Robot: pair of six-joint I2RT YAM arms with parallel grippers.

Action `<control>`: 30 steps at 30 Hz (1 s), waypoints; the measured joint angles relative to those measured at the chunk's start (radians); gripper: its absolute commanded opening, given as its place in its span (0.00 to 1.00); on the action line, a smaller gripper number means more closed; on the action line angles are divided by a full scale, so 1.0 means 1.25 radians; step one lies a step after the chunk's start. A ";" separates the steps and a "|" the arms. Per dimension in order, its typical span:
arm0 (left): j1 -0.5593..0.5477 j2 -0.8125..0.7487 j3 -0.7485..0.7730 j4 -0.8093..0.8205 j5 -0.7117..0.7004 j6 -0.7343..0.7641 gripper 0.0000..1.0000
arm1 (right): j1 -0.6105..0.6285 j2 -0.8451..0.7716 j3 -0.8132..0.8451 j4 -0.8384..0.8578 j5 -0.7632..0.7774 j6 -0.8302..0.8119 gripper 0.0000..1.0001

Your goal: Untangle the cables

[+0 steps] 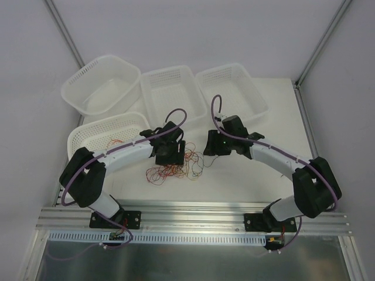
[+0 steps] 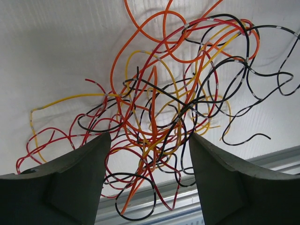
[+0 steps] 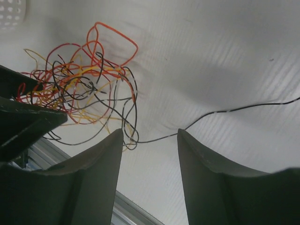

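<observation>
Four white perforated baskets are set on the table [image 1: 234, 175]. Three stand in a row at the back: left [image 1: 126, 63], middle [image 1: 170, 73] and right [image 1: 231, 69]. A fourth basket [image 1: 105, 122] is placed nearer, just beside the left arm, and a few thin red-orange strands [image 1: 113, 142] can be made out inside it. A metal rail [image 1: 193, 213] runs along the near edge, where both arm bases are bolted.

The cables [image 1: 176, 170] lie as one loose tangle on the bare table in front of the middle basket, between the two wrists – mostly beneath the left one. The left gripper [image 1: 171, 157] partly covers the heap from above.

Left wrist view: the left gripper [image 2: 149, 140] is seen with its jaws well apart, nothing pinched. The cables [image 2: 159, 112] are knotted across the gap: orange, red, yellow and black loops, some with pale bands.

Right wrist view: the right gripper [image 3: 150, 133] is also held with its jaws apart and empty. The cables [image 3: 79, 89] are bunched to its left – the dark body of the other gripper overlaps their edge. One black strand [image 3: 234, 110] trails out of the heap across the table to the right.
</observation>
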 measured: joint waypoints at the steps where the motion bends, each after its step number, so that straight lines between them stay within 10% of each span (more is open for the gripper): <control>1: -0.002 0.008 -0.002 0.004 -0.001 -0.003 0.67 | 0.000 0.010 0.000 0.019 -0.002 0.018 0.51; 23: -0.013 0.012 -0.034 0.041 -0.005 -0.012 0.65 | 0.010 0.144 0.007 0.147 -0.037 0.126 0.12; 30: -0.013 0.012 -0.055 0.046 -0.023 -0.021 0.46 | 0.013 0.125 0.007 0.132 -0.051 0.116 0.01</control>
